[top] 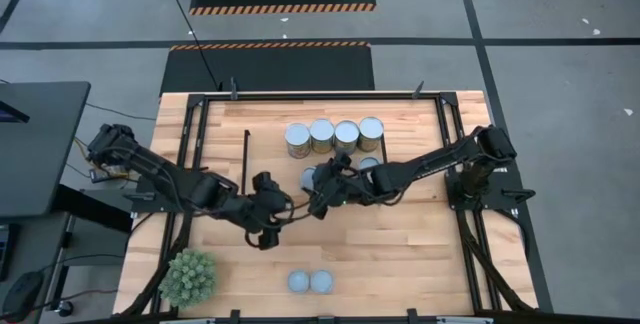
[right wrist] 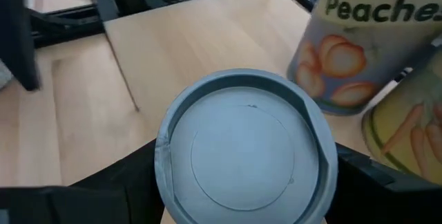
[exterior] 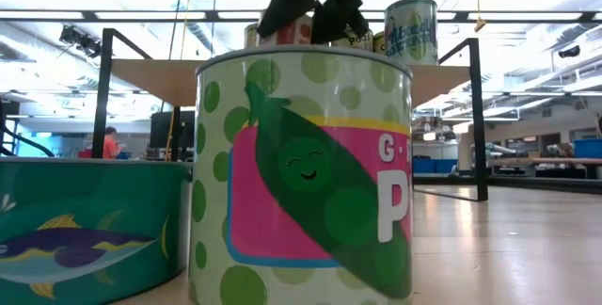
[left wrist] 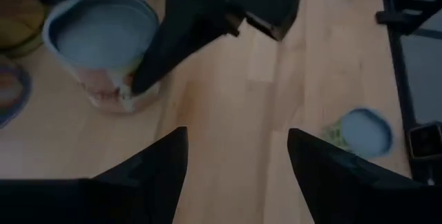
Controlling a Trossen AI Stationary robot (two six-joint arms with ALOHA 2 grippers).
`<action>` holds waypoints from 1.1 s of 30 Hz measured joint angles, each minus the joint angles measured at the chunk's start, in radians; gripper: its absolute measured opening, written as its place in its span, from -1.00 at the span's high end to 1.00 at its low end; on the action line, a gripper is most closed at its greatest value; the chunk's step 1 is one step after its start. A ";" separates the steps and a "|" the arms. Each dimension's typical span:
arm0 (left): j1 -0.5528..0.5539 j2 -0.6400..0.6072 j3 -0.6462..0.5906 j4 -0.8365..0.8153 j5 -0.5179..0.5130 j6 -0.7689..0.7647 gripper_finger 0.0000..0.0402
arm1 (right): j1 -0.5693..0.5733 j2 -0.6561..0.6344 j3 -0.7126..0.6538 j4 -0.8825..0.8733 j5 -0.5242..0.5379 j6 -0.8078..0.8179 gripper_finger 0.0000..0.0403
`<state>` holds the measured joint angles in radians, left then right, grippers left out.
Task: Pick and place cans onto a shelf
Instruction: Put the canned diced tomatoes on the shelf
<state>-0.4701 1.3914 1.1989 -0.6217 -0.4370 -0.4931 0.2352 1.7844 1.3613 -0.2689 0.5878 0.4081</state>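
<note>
1. Nearest the low camera, filling the centre and lower left of that frame, two cans stand on the table, untouched; one is tall with a pea label, the other squat with a fish label.
2. Further in, at the middle of the high view, the left end effector hangs over bare wood; its fingers are spread wide with nothing between them.
3. Just beyond it, the right end effector has its fingers against both sides of a grey-topped can, which it seems to hold upright beside a peach-label can.
4. Farthest, at upper centre of the high view, four silver-topped cans stand in a row on the shelf.
5. Judged from their look, the cans are rigid, smooth-walled and fairly heavy if full; a squeeze will not dent them, but glossy labels may slip; grip across the side wall at mid-height, and keep the can upright.
</note>
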 joint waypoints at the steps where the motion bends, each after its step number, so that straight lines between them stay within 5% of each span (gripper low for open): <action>1: 0.010 -0.007 0.000 -0.011 0.016 -0.002 -0.26 | -0.005 0.000 0.000 -0.001 -0.002 -0.001 -0.48; 11: 0.047 -0.046 0.001 -0.141 0.049 0.015 -0.26 | -0.033 0.000 0.000 0.000 -0.010 -0.018 -0.48; 33: 0.048 -0.037 0.000 -0.138 0.023 0.164 -0.26 | -0.055 0.023 0.003 0.015 -0.085 -0.069 -0.53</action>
<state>-0.4217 1.3544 1.1992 -0.7593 -0.4141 -0.3286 0.1804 1.8076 1.3647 -0.2539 0.5028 0.3393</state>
